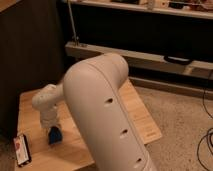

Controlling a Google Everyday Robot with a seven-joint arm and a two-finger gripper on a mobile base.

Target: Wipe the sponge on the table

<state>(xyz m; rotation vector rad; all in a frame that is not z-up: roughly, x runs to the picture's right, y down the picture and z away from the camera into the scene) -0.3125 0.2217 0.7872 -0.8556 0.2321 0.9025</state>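
Your gripper (pixel 52 129) sits low over the front-left part of the light wooden plank table (pixel 141 119), at the end of the white wrist that points straight down. Directly beneath it is the small sponge (pixel 54 136), which looks to be down at the tabletop, close to the near edge. Whether the claw is clamped on the sponge, merely pressing on it, or standing apart around it, you cannot tell: the wrist covers that spot.

As for progress, the sponge is on or right at the wood with the gripper on top of it, which fits a wiping stroke in hand. The grain shows no streak or damp mark, so you cannot judge how much of the surface has been covered or how much is left.

The flat black-and-red device (pixel 21 150) lies just beside the sponge, to its left at the table's corner. Any stroke that way would risk nudging it.

A good deal is hidden from you. The bulky white upper arm (pixel 106 122) fills the middle of the view and blocks the centre and front of the table. The dark shelf (pixel 150 56) behind is dim.
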